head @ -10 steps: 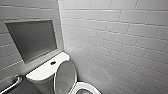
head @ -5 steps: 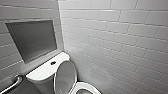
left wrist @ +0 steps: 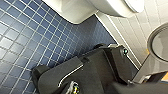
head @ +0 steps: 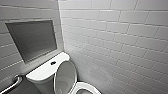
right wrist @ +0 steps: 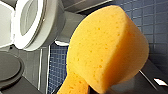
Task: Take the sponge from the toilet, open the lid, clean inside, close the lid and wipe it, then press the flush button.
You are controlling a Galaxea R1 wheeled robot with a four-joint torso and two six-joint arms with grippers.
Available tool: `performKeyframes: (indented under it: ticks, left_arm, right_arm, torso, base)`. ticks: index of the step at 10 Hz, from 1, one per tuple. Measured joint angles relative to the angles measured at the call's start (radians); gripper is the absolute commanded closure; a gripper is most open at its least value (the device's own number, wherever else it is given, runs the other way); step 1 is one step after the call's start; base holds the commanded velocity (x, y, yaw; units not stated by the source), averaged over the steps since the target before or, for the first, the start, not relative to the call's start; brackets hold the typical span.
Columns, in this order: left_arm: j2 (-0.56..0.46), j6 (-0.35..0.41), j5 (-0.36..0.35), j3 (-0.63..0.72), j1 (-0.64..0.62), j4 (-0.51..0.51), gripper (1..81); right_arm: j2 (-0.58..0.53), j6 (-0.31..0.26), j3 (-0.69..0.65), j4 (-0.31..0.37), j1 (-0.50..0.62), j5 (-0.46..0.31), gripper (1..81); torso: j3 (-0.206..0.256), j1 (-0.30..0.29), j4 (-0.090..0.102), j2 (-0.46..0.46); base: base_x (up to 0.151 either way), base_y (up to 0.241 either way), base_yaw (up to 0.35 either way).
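- Where the right wrist view looks down at the blue tiled floor (right wrist: 150, 20), the sponge (right wrist: 105, 47) is held in the right end effector (right wrist: 100, 90), clear of the toilet (head: 47, 72).
- The toilet stands in a corner against the white tiled wall (head: 120, 37).
- The lid (head: 65, 75) is raised and leans back toward the tank.
- The flush button (head: 53, 63) sits mid tank top, uncovered.

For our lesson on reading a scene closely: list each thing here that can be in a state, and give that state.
lid: raised, standing upright against the tank.
toilet: bowl uncovered.
sponge: off the toilet, held in the air above the floor, creased.
flush button: bare on the tank top, nothing touching it.
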Motion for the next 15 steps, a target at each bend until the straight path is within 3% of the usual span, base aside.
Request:
performKeyframes:
  ticks: [4, 6, 10, 11, 13, 15]
  left_arm:
    - [0.048, 0.005, -0.147, -0.152, 0.02, -0.035, 1.0]
    - [0.093, 0.005, -0.179, -0.173, 0.042, -0.029, 1.0]
    - [0.141, 0.006, -0.229, -0.342, 0.049, -0.021, 1.0]
    - [0.159, 0.037, -0.242, -0.358, 0.059, -0.022, 1.0]
    - [0.173, 0.197, -0.249, -0.356, 0.09, -0.043, 1.0]
    - [0.171, 0.38, -0.242, -0.358, 0.145, -0.135, 1.0]
  right_arm:
    - [0.0, 0.0, 0.004, 0.0, 0.011, -0.009, 81.1]
    - [0.004, 0.0, 0.004, 0.0, 0.019, -0.015, 81.1]
    - [0.008, 0.0, 0.004, -0.006, 0.019, -0.016, 81.1]
    - [0.009, 0.0, 0.004, -0.006, 0.023, -0.019, 81.1]
    - [0.009, 0.0, 0.005, -0.006, 0.031, -0.022, 81.1]
    - [0.009, 0.0, 0.008, -0.006, 0.033, -0.023, 81.1]
  torso:
    - [0.0, 0.0, 0.0, 0.0]
    - [0.0, 0.0, 0.0, 0.0]
    - [0.0, 0.0, 0.0, 0.0]
    - [0.0, 0.0, 0.0, 0.0]
    - [0.001, 0.0, 0.0, 0.0]
    - [0.001, 0.0, 0.0, 0.0]
  base:
    - [0.0, 0.0, 0.0]
    - [0.0, 0.0, 0.0]
    - [0.0, 0.0, 0.0]
    - [0.0, 0.0, 0.0]
    - [0.0, 0.0, 0.0]
    - [0.0, 0.0, 0.0]
